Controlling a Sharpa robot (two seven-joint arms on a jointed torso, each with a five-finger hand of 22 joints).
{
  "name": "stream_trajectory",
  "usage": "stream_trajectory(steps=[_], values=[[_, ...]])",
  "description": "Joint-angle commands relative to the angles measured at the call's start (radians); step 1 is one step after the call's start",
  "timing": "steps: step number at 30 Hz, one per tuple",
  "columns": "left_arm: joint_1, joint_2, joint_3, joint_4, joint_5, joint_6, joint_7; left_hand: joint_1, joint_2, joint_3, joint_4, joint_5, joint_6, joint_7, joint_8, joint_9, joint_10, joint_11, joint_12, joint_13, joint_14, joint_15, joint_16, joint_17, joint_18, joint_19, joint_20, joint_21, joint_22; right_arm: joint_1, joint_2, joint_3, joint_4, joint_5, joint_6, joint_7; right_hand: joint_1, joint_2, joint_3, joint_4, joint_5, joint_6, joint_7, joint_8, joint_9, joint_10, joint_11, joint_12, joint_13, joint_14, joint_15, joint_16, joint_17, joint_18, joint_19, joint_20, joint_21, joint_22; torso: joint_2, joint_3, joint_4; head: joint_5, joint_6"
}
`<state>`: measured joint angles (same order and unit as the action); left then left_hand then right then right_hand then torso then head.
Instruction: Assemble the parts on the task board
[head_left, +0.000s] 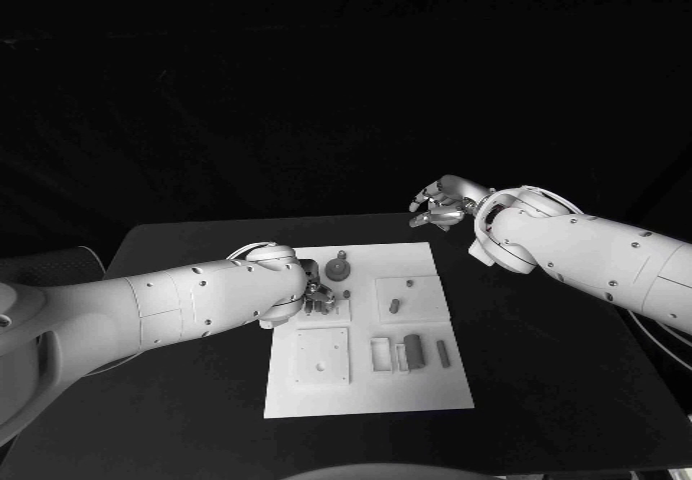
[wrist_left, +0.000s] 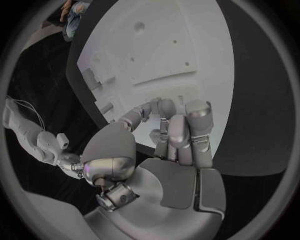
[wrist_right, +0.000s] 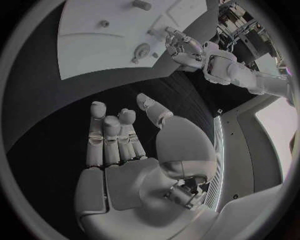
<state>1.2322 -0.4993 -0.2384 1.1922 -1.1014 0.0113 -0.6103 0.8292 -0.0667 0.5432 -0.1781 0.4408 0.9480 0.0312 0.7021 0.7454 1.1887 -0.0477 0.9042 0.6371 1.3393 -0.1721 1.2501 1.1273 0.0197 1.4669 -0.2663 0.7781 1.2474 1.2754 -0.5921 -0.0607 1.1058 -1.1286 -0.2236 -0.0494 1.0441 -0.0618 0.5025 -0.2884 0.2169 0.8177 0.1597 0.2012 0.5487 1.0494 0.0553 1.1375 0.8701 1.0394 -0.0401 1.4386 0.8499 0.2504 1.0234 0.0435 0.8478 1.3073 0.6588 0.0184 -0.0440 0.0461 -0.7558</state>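
The white task board (head_left: 368, 335) lies in the middle of the black table. On it are a round part with a stem (head_left: 338, 268), a raised square block with a peg (head_left: 401, 295), a square plate (head_left: 320, 357), a small frame (head_left: 384, 353) and two dark bars (head_left: 414, 350). My left hand (head_left: 320, 293) sits low over the board's far left part, beside the round part, with its fingers (wrist_left: 178, 132) drawn together. Whether they hold anything is hidden. My right hand (head_left: 444, 205) hangs above the table beyond the board's far right corner, palm (wrist_right: 125, 150) bare and fingers loosely apart.
Bare black table (head_left: 555, 370) runs to the right of the board and in front of it. My left forearm (head_left: 173, 305) crosses the table's left side. The table's far edge (head_left: 274, 224) lies just behind the board.
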Motion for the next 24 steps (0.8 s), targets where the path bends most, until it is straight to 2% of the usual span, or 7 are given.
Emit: stream_trajectory(steps=[1, 4, 7, 24], values=[[0.0, 0.004, 0.0, -0.001, 0.003, -0.004, 0.006, -0.001, -0.009, -0.003, 0.009, -0.007, -0.009, -0.001, 0.007, -0.002, 0.024, -0.031, 0.006, -0.003, -0.016, -0.014, 0.004, -0.003, 0.1, 0.017, -0.008, -0.006, 0.001, 0.0, -0.001, 0.0, 0.003, -0.008, 0.01, 0.003, 0.004, 0.006, 0.008, 0.0, 0.005, 0.005, 0.01, 0.002, -0.001, -0.004, 0.001, 0.003, -0.001, -0.001, -0.009, 0.002, -0.002, 0.011, 0.0, -0.001, -0.007, 0.01, 0.0, 0.0004, -0.0001, 0.0, -0.001], [0.0, 0.006, 0.0, -0.004, 0.003, -0.002, 0.006, -0.002, -0.012, -0.004, 0.018, -0.044, -0.011, -0.001, 0.01, -0.006, 0.022, -0.032, 0.009, -0.007, -0.017, -0.014, 0.005, -0.004, 0.101, 0.016, -0.008, -0.006, 0.002, 0.0, -0.001, 0.0, 0.004, -0.008, 0.01, 0.003, 0.004, 0.006, 0.008, 0.0, 0.005, 0.005, 0.01, 0.002, -0.001, -0.004, 0.001, 0.003, -0.001, -0.001, -0.009, 0.002, -0.002, 0.011, 0.0, -0.001, -0.007, 0.01, 0.0, 0.0003, -0.0006, 0.0, -0.001], [-0.001, 0.008, 0.0, -0.006, 0.003, 0.013, 0.003, -0.005, -0.017, -0.005, 0.025, -0.057, -0.012, -0.002, 0.012, -0.009, 0.021, -0.031, 0.01, -0.01, -0.017, -0.014, 0.006, -0.004, 0.101, 0.015, -0.008, -0.006, 0.002, 0.0, -0.001, 0.0, 0.004, -0.008, 0.01, 0.003, 0.004, 0.006, 0.008, 0.0, 0.005, 0.005, 0.01, 0.002, -0.001, -0.004, 0.001, 0.003, -0.001, -0.001, -0.009, 0.002, -0.002, 0.011, 0.0, -0.001, -0.007, 0.01, 0.0, 0.0005, -0.0006, -0.001, -0.002], [-0.001, 0.008, 0.0, -0.009, 0.004, 0.016, 0.002, -0.017, -0.033, -0.011, 0.041, -0.078, -0.016, -0.002, 0.019, -0.014, 0.018, -0.032, 0.016, -0.017, -0.019, -0.015, 0.006, -0.007, 0.102, 0.013, -0.009, -0.006, 0.004, 0.0, -0.002, 0.0, 0.008, -0.008, 0.011, 0.003, 0.003, 0.007, 0.008, 0.001, 0.005, 0.005, 0.01, 0.002, -0.001, -0.004, 0.001, 0.003, -0.002, -0.001, -0.009, 0.002, -0.002, 0.011, 0.0, -0.001, -0.007, 0.011, 0.0, -0.0005, 0.0003, -0.002, -0.003]])
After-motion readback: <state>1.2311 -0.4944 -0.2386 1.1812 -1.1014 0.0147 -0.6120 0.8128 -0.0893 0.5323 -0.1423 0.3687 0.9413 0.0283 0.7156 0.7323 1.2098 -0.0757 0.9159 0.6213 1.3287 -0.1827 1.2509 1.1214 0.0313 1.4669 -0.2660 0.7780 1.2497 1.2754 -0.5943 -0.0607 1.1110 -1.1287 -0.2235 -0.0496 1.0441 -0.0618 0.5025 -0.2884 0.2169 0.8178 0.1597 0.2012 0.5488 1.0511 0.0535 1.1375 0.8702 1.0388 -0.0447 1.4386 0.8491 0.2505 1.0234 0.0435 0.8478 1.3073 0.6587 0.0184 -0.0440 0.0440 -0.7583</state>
